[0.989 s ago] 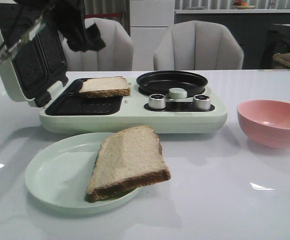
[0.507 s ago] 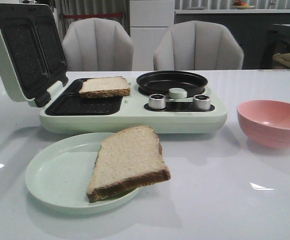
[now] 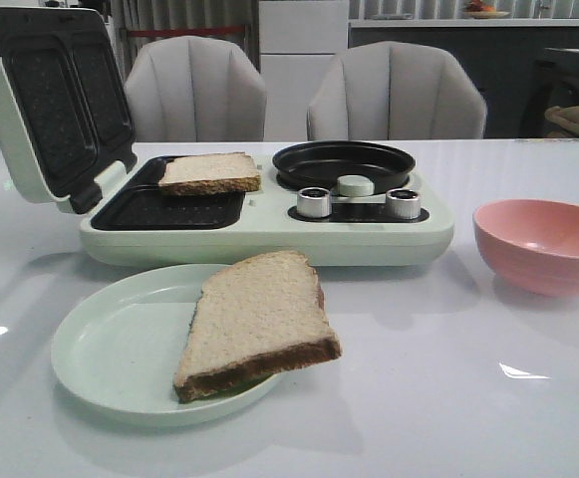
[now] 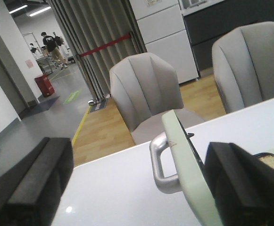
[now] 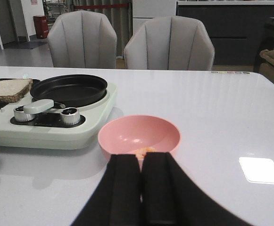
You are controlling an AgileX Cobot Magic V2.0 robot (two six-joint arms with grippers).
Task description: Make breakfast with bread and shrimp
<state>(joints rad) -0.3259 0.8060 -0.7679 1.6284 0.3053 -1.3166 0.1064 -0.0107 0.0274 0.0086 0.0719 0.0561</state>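
So the white bench (image 3: 528,418) fills most of the front view, with two grey chairs (image 3: 397,92) behind it along the top of the frame. Biggest thing on it is the pale green breakfast maker (image 3: 269,234), centre-left, its lid (image 3: 50,105) standing open in the upper left. One slice of bread (image 3: 209,171) lies on the dark grill plate (image 3: 169,209), toward its back right corner, and a round black pan (image 3: 344,162) sits on the right half, with two silver knobs (image 3: 314,202) in front of it. Lower left there's a pale green plate (image 3: 110,349) with the second bread slice (image 3: 259,321) lying across its right side, one corner hanging past the rim. The pink bowl (image 3: 543,244) sits at the right edge, well apart from the plate. In the right wrist view, a small orange bit of shrimp (image 5: 144,150) shows over that bowl, at the tips of the right gripper (image 5: 141,188), whose fingers are closed on it. The left gripper (image 4: 141,188) has its fingers (image 4: 37,183) spread wide, clear of the lid and its silver handle (image 4: 161,162).
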